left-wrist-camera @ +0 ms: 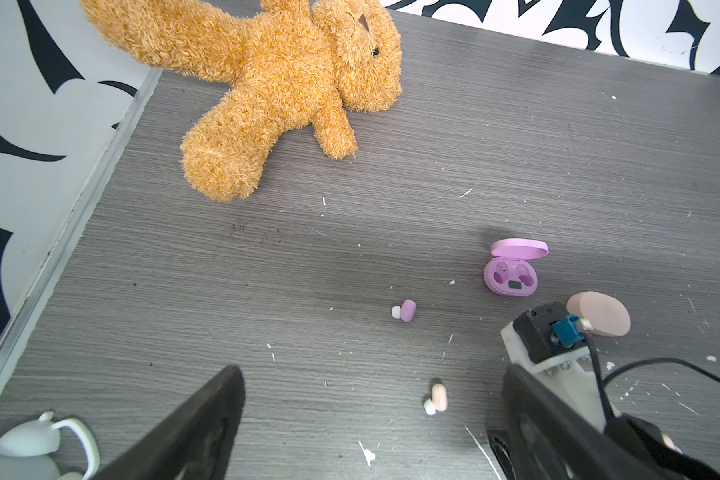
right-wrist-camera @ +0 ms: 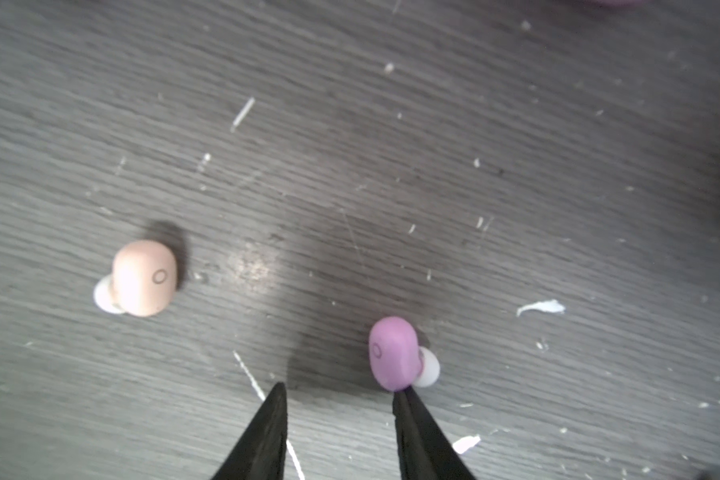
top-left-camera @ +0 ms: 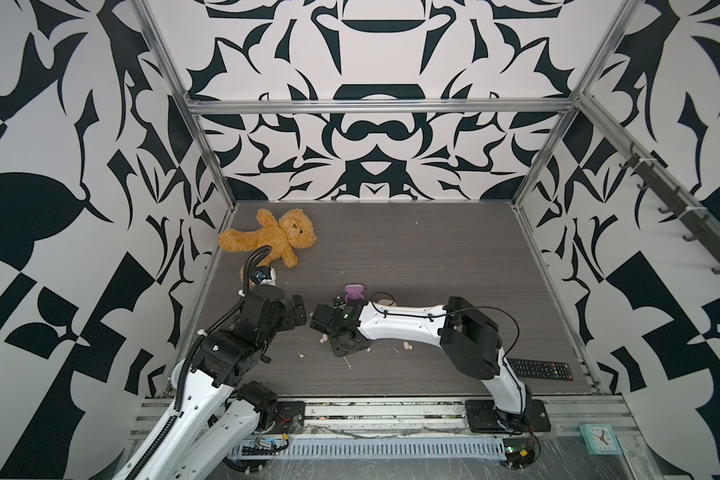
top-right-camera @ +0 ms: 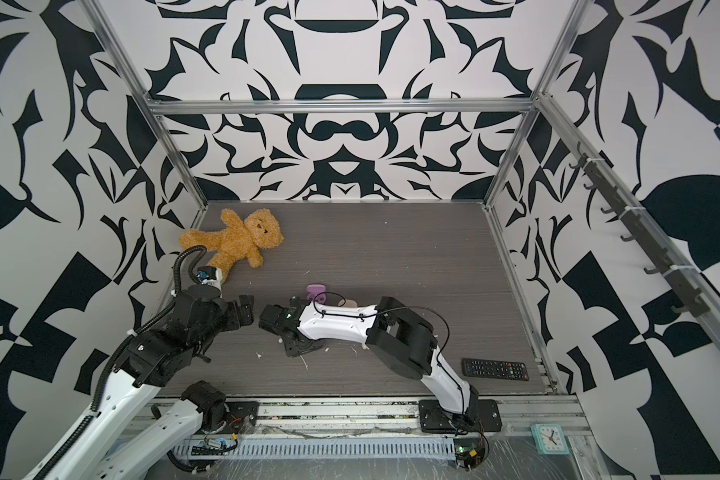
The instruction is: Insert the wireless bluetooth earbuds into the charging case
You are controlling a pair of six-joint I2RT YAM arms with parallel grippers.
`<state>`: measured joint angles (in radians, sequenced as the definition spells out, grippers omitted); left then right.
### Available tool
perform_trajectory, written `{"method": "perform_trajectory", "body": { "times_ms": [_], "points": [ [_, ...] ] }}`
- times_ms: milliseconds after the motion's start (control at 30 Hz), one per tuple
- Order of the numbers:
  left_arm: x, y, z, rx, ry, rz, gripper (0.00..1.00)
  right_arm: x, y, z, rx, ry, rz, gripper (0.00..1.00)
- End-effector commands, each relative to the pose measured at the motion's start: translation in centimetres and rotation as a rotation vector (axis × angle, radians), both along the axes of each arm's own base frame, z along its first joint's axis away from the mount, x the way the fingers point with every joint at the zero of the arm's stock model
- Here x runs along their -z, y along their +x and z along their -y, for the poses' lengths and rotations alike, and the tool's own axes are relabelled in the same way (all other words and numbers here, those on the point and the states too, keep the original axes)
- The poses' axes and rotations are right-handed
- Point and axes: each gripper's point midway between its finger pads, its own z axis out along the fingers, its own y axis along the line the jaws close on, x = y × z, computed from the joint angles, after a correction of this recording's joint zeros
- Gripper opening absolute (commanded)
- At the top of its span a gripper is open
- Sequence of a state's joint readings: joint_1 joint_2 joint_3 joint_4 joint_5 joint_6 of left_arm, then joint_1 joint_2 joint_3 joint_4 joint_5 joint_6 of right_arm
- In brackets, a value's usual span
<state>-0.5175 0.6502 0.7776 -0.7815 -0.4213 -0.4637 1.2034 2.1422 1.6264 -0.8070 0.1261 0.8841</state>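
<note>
Low over the table (right-wrist-camera: 516,124), the right gripper (right-wrist-camera: 341,399) holds its jaws partly apart and empty, one tip just beside a lilac earbud (right-wrist-camera: 393,353), probably to line up a pinch; a peach earbud (right-wrist-camera: 144,277) lies nearby. The left gripper (left-wrist-camera: 373,374) hovers wide open. The lilac case (left-wrist-camera: 510,276) stands open, contents unclear.

lilac earbud (right-wrist-camera: 393,353) loose | peach earbud (right-wrist-camera: 144,278) loose, apart | lilac case (left-wrist-camera: 511,278) open
</note>
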Motion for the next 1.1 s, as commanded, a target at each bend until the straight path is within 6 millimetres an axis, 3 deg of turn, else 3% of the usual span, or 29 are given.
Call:
{"method": "perform_trajectory", "body": {
  "times_ms": [0,333,667,1067],
  "points": [
    [0.2,-0.1,0.1,0.000,-0.009,-0.005,0.99,-1.2,0.8,1.2,-0.010,-0.043,0.040,0.44],
    [0.2,-0.1,0.1,0.001,-0.009,-0.005,0.99,-2.8,1.5,1.6,-0.025,-0.051,0.095,0.42],
    [0.0,-0.1,0.0,-0.004,-0.009,0.002,0.99,-3.8,1.6,0.5,-0.135,-0.062,0.142,0.42],
    [0.0,-0.1,-0.1,-0.007,-0.007,0.004,0.99,-3.3,2.0,-0.1,-0.195,-0.090,0.157,0.38]
  ]
}}
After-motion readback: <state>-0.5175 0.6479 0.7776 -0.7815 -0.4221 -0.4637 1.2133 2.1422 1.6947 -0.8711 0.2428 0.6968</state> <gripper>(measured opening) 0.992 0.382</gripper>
